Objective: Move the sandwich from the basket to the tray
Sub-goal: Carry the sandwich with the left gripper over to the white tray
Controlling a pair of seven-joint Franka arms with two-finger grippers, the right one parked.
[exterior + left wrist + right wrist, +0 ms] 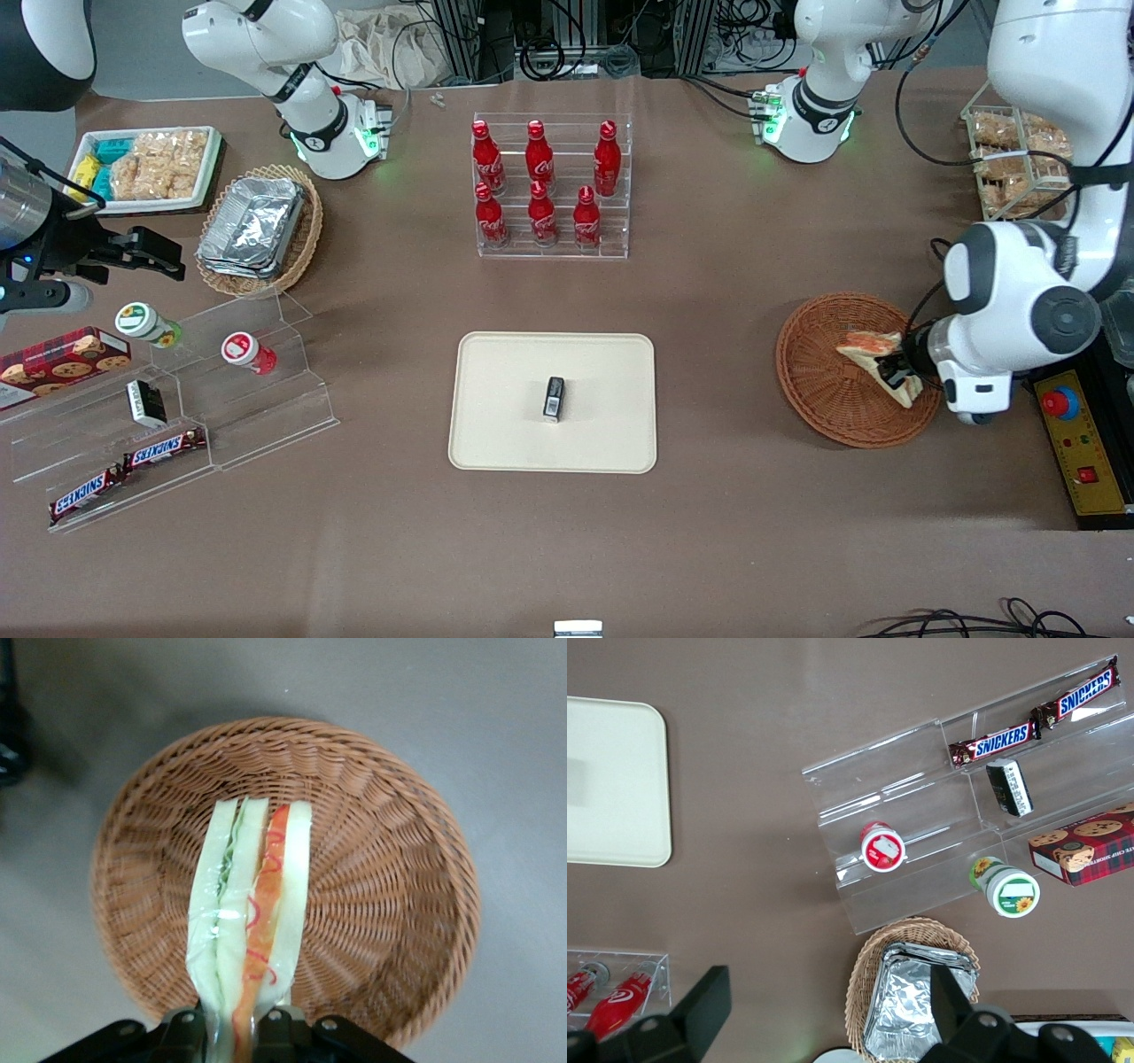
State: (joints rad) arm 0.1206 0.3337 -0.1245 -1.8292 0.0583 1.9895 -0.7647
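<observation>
the gripper (901,378) is closed on one end of the sandwich (873,347) and holds it above the basket (819,372), close to the basket's rim on the working arm's end. the basket stands near that end of the tabletop. the tray (505,416) lies at the tabletop's middle with a small black item (554,398) on it. farther off stands a rack of red bottles (545,182).

The working left arm (1028,292) has glossy white rounded shells with dark grey round caps at the joints. Black cables run along it, above the gripper (897,372), and its white base (811,115) carries a black ring and small green lights. The gripper is black, with matte black fingers (182,1032) and small round screws near the fingertips
</observation>
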